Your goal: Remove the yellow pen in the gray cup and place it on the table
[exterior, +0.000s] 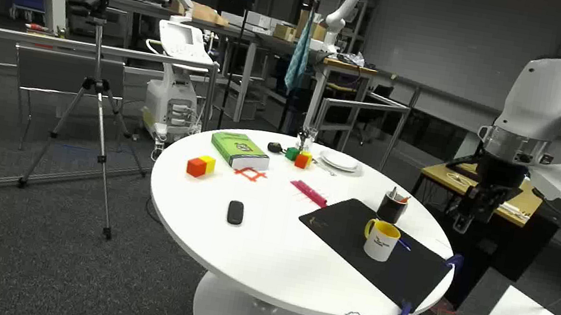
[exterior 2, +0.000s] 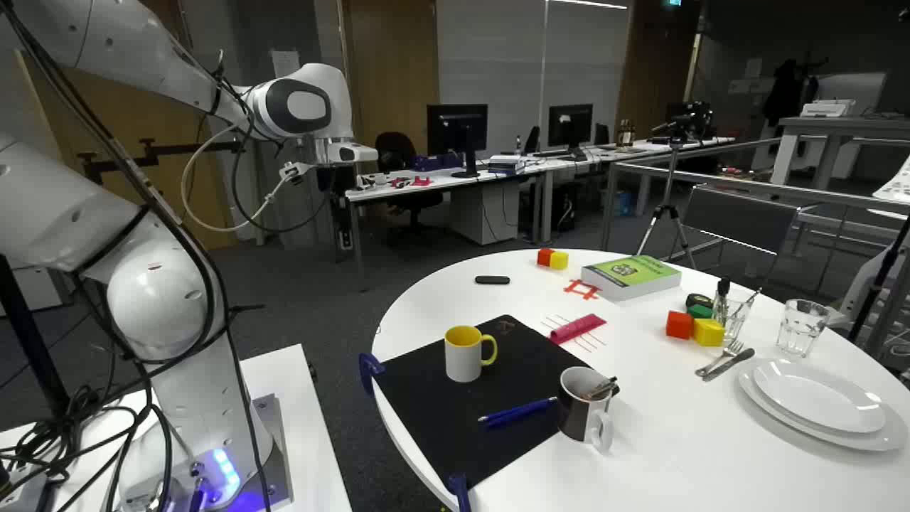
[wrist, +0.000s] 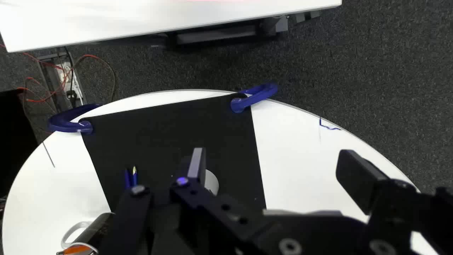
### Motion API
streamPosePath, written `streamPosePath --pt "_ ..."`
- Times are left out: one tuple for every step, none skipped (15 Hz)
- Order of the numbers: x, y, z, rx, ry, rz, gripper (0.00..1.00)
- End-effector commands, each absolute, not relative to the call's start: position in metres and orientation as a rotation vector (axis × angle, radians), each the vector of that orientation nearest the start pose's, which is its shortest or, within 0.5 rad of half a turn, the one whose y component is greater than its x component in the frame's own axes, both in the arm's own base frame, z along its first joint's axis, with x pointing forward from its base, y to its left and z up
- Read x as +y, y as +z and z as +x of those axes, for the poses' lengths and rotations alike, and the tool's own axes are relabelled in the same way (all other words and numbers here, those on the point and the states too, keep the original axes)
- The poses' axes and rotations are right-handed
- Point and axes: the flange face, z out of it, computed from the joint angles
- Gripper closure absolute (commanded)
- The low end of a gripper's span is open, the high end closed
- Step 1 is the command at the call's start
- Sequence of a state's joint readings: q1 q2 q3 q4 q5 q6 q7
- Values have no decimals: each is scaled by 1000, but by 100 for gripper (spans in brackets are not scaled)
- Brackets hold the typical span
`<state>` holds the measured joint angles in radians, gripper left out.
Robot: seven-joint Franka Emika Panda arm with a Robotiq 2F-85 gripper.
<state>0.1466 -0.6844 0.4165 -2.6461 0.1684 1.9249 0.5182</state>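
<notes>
Presumably for grasping, I'm holding my gripper (wrist: 271,164) spread and empty, while at the wrist view's eight o'clock the dark mug (wrist: 93,230) is propping an orange pen (wrist: 75,249), no yellow one showing clearly.

Your gripper (wrist: 274,168) looks matt; your table (exterior: 266,241) smooth, its mat (exterior 2: 441,409) matt too. You've got glossy finish on the yellow-lined mug (exterior 2: 462,363), dark mug (exterior 2: 570,416) and white plates (exterior 2: 817,395); clear glass tumbler (exterior 2: 802,328); metal fork (exterior 2: 719,360) and knife (exterior 2: 730,364); rough-textured carpet (wrist: 389,71).
</notes>
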Motion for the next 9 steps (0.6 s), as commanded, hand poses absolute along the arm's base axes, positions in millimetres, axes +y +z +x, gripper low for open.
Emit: streamPosePath --pt "189 430 285 189 23 -3261 0" --pt "189 430 285 189 23 -3261 0" --pt "189 430 285 189 23 -3261 0" --pt "189 430 285 189 23 -3261 0" --pt "188 428 286 208 31 -3254 0" --pt "185 427 289 239 19 -3253 0" --pt "181 425 292 271 33 -3245 0" --pt "175 425 295 311 29 -3236 0" --pt "167 425 298 358 33 -3218 0"
